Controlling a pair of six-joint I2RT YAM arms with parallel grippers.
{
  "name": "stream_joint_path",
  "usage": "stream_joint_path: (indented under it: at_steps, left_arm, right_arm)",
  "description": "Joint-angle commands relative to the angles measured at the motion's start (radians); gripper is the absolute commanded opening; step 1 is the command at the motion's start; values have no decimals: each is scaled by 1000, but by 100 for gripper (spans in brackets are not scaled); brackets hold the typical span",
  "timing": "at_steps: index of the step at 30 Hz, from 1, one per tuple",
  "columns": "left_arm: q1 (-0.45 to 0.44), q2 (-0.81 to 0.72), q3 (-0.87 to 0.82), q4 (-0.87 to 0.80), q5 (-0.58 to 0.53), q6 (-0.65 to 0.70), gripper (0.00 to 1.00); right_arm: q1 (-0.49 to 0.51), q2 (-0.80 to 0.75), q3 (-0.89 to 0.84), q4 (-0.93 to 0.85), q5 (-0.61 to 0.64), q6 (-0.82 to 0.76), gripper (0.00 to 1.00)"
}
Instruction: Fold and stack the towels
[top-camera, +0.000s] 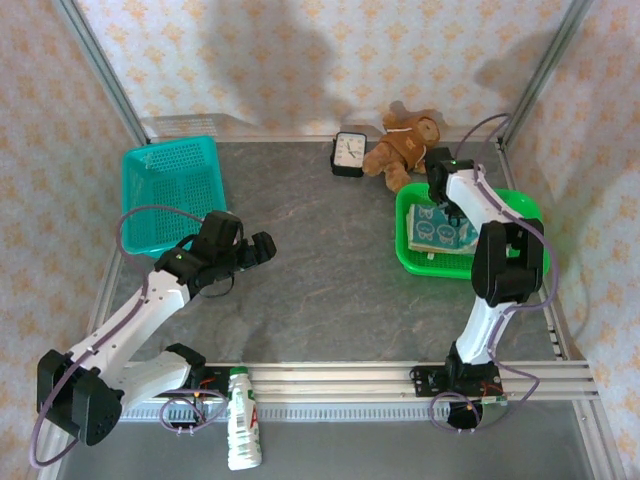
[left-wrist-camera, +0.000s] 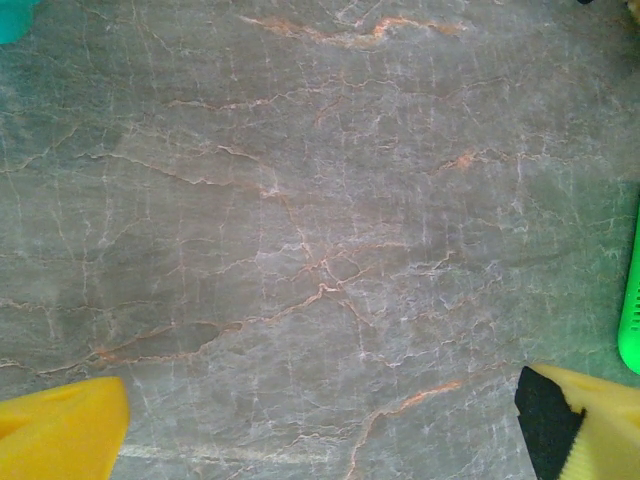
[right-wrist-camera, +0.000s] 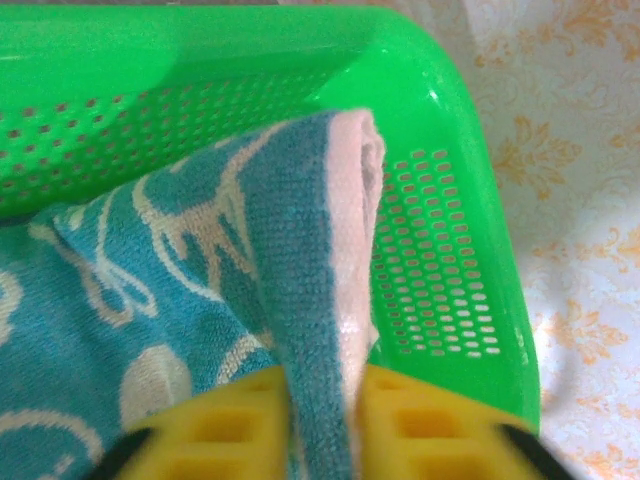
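Note:
A teal towel with a cream print (top-camera: 440, 232) lies folded in the green tray (top-camera: 408, 262) at the right. In the right wrist view a raised fold of this towel (right-wrist-camera: 300, 250), teal outside and pale pink inside, runs up between my yellow fingers (right-wrist-camera: 225, 430). My right gripper (right-wrist-camera: 322, 425) is opening around that fold, close to the tray's corner (right-wrist-camera: 440, 150). From above, the right gripper (top-camera: 440, 200) sits over the tray's far side. My left gripper (top-camera: 262, 248) hovers over bare table left of centre, open, its fingers (left-wrist-camera: 60, 435) wide apart with nothing between them.
A teal basket (top-camera: 172, 190) stands at the back left. A small clock (top-camera: 349, 153) and a brown teddy bear (top-camera: 403, 147) sit at the back, near the tray. A white bottle (top-camera: 240, 432) lies at the near edge by the left arm's base.

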Motion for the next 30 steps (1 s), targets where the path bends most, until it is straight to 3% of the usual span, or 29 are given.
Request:
stream_joint_path:
  at_steps: [1,7,12,17,21,24,28,30]
  left_arm:
    - [10,-22,-2,-36,-24,9,100]
    - [11,-7,3,-28,-41,23,100]
    - [17,7,26,-52,-141,75,100]
    - [30,8,46,-84,-326,130,100]
    - [30,-50,-16,-6,-510,184,100]
    - [42,-106,-91,76,-650,250,100]
    - [113,-109,-160,170,-741,322,100]
    - [148,-69,-173,223,-764,392,100]
  right_arm:
    - [-12,0,46,-2,50,17,57]
    - [-13,-66,26,8,21,21,74]
    - [-12,-243,-95,125,-183,16,100]
    - [-12,-488,-314,344,-433,9,99]
    - [-10,-654,-553,617,-542,-22,99]
    - [-11,-707,-708,793,-528,-111,99]
    - [-11,-656,-771,870,-486,-132,99]
    - [-11,-631,-841,1001,-438,-117,99]
